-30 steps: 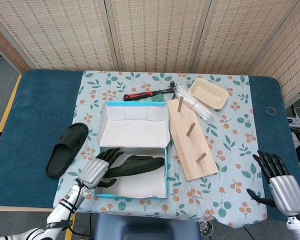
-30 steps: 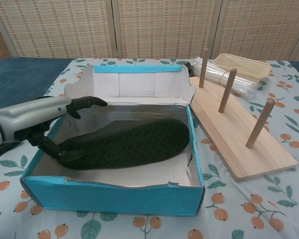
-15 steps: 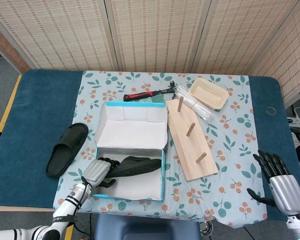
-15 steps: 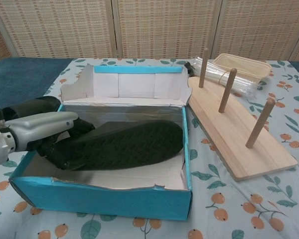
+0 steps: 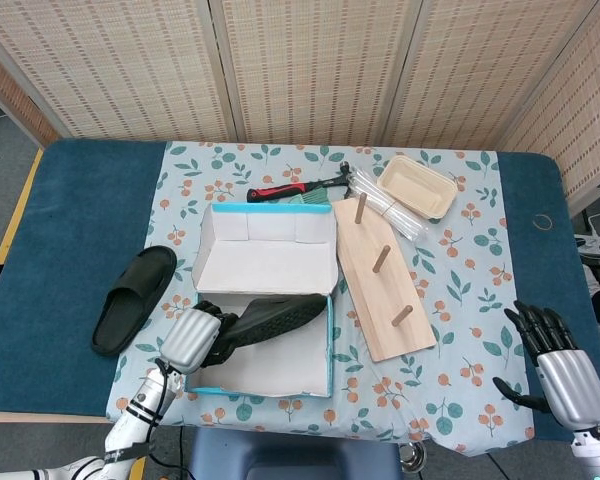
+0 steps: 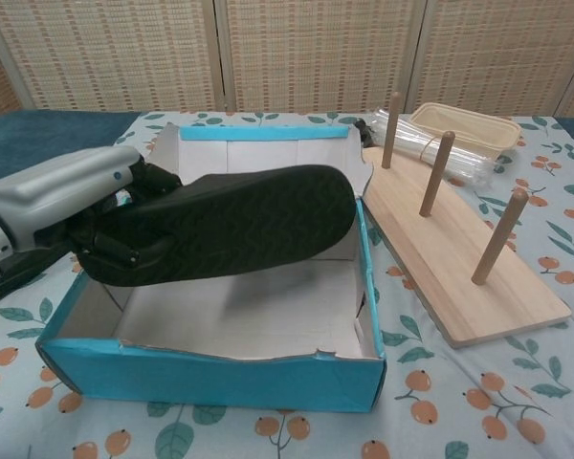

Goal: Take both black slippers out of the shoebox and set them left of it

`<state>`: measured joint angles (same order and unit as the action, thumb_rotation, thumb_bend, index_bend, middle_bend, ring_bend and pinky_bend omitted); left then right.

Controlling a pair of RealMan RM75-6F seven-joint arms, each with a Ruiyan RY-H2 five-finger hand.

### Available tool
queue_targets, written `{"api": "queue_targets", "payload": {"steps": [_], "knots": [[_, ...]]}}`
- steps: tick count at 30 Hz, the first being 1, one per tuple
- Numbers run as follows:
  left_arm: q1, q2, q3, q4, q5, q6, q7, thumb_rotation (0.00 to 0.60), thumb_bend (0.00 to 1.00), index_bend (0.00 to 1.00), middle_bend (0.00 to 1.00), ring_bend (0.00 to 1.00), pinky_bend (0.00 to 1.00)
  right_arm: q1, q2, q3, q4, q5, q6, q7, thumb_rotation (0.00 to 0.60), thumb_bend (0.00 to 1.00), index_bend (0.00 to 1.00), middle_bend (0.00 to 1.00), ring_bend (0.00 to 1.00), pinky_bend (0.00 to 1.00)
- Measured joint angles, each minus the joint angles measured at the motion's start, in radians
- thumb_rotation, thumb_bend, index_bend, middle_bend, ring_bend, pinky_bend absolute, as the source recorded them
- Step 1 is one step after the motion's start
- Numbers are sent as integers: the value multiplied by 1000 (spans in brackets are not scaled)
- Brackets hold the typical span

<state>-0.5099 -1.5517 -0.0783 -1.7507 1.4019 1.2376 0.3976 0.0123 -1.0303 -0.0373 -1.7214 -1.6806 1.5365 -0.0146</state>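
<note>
My left hand (image 5: 191,338) (image 6: 67,206) grips the heel end of a black slipper (image 5: 268,317) (image 6: 231,222), sole facing the front, and holds it above the floor of the blue shoebox (image 5: 265,377) (image 6: 210,377). Its toe stops just short of the box's right wall. The other black slipper (image 5: 133,298) lies on the dark blue cloth left of the box. My right hand (image 5: 562,372) hovers open at the table's front right corner, holding nothing.
A wooden board with three pegs (image 5: 380,278) (image 6: 455,258) lies right of the box. Behind it are a beige tray (image 5: 417,186) (image 6: 463,126), clear plastic wrap (image 5: 384,208) and a red-handled tool (image 5: 285,189). The box's lid flap (image 5: 268,251) stands open at the back.
My left hand has lifted the slipper from the box floor up above the box walls. The box shifted slightly. The right hand stayed still.
</note>
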Motion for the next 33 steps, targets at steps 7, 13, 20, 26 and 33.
{"api": "queue_targets", "payload": {"steps": [7,13,20,26,33], "knots": [[32,40,-17,-35,54,93,-14,600,623,655,655,477,397,0,2,0,-1,0,0,0,515,143,0,0,0,0],[125,207,-70,-60,67,279,-48,600,625,653,653,477,391,-2,3,1,-1,1,3,-1,514,143,0,0,0,0],[206,276,-121,97,-16,360,-104,600,625,653,654,477,390,1,-4,-11,-11,-17,-10,-25,514,142,0,0,0,0],[183,191,-171,408,-128,305,-108,600,627,640,645,470,390,-1,-1,-16,-15,-29,-1,-22,515,143,0,0,0,0],[99,23,-215,818,-214,160,-161,600,629,583,582,426,368,2,-1,-12,-11,-13,-12,-25,515,143,0,0,0,0]]}}
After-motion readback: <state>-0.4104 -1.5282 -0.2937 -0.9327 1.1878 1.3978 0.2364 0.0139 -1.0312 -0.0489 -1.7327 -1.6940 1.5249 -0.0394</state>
